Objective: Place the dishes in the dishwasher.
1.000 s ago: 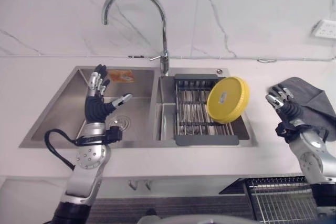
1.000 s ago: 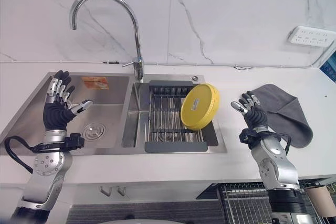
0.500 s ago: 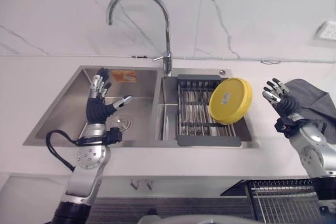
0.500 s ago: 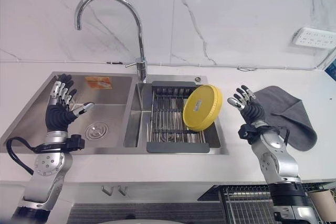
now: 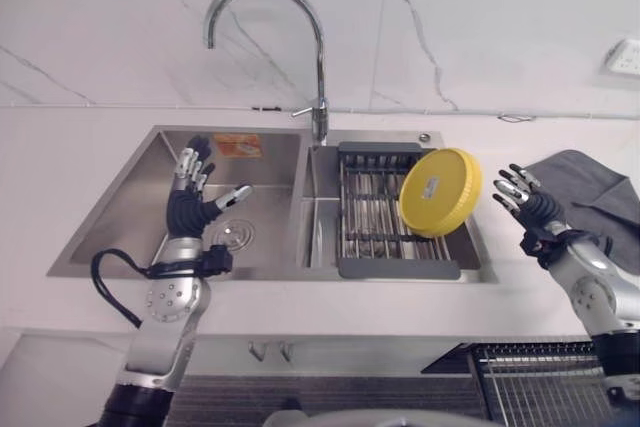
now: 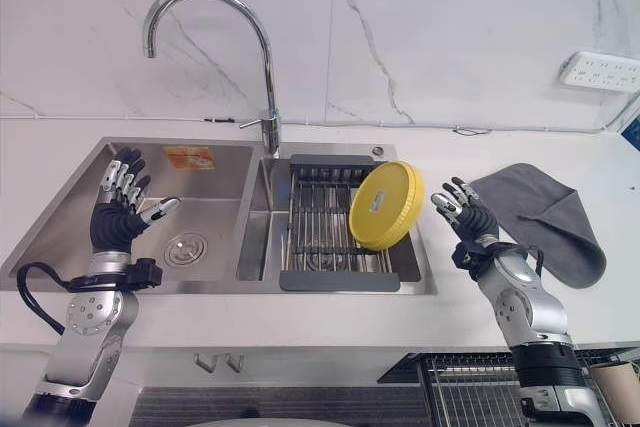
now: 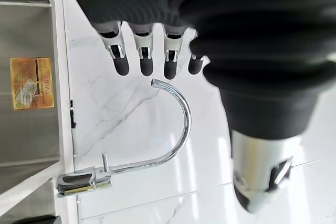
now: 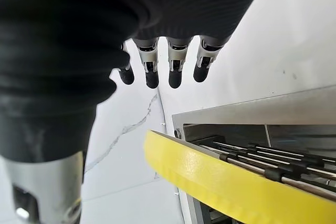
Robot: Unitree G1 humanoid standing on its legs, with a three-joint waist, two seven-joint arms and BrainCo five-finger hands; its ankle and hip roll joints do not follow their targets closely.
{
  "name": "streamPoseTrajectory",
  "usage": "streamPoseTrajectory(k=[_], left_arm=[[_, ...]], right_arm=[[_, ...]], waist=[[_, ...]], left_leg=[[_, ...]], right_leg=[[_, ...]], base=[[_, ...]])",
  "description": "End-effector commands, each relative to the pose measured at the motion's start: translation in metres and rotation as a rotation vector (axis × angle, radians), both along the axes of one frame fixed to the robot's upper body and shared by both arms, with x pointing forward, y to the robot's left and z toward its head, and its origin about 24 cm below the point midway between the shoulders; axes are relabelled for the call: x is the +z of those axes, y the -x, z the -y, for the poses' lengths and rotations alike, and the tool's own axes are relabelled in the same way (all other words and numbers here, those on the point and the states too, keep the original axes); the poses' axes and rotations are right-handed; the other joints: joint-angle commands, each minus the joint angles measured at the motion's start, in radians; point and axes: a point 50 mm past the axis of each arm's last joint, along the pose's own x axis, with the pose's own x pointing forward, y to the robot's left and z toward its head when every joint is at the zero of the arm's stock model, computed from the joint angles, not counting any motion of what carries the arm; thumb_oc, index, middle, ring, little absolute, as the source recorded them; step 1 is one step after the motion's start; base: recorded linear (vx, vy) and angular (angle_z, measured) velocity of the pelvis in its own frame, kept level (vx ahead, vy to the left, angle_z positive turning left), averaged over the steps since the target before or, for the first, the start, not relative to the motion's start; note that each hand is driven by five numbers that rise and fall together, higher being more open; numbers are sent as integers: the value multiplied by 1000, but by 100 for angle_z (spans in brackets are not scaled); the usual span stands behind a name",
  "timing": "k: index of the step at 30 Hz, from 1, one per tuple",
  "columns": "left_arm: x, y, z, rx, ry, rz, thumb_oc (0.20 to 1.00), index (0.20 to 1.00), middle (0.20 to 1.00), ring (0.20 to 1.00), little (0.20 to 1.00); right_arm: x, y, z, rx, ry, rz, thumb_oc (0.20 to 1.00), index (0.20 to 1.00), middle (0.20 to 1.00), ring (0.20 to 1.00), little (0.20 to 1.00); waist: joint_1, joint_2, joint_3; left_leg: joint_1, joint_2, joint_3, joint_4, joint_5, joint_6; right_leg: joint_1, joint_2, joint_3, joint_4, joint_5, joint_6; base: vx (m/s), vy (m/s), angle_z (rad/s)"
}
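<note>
No legible text; orange sticker (image 5: 238,145) on the sink's (image 5: 120,197) back wall bears unreadable print; small white label (image 6: 378,203) on the yellow plate (image 5: 438,192) likewise.

Yellow round plate (image 5: 439,191), propped on edge in the sink's right basin.
The plate is seen tilted, leaned against the right end of the dark drying rack (image 5: 385,215), its flat face with a small label turned outward; nothing grips it.
</note>
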Motion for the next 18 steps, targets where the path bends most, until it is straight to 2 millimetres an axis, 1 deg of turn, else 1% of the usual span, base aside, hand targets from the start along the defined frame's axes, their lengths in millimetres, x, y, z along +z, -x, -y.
streamPoseTrajectory(k=[1,4,11,14,18], left_arm=[[23,-8,5,-47,-34,100,1000,1000,1000,1000,1000],[22,-8,5,-49,-39,94,1000,1000,1000,1000,1000],[21,-8,5,-55,-42,91,1000,1000,1000,1000,1000],[22,-10,5,-56,-45,93,1000,1000,1000,1000,1000],[22,-9,5,-53,-48,86,1000,1000,1000,1000,1000]], right_arm=[[40,-24,1,36,6,113,1000,1000,1000,1000,1000],[43,-27,-2,58,-14,117,1000,1000,1000,1000,1000],[42,-30,-6,87,-72,115,1000,1000,1000,1000,1000],[46,-34,-8,89,-95,126,1000,1000,1000,1000,1000],[44,-35,-11,99,-97,113,1000,1000,1000,1000,1000]], waist=[[31,-10,-6],[35,-11,-7],[45,-12,-7],[48,-12,-4],[51,-12,-5]], left_leg=[[66,40,-5,1,-63,-27],[67,40,-6,1,-64,-27],[68,34,-13,1,-64,-26],[67,34,-16,1,-65,-26],[70,33,-17,1,-65,-26]], right_leg=[[31,-25,10,1,-15,7],[32,-26,8,1,-16,6],[39,-27,0,1,-17,5],[39,-27,-1,1,-18,4],[43,-28,-2,1,-18,5]], base=[[0,0,0],[8,10,5],[10,6,2],[0,0,0],[9,5,2]])
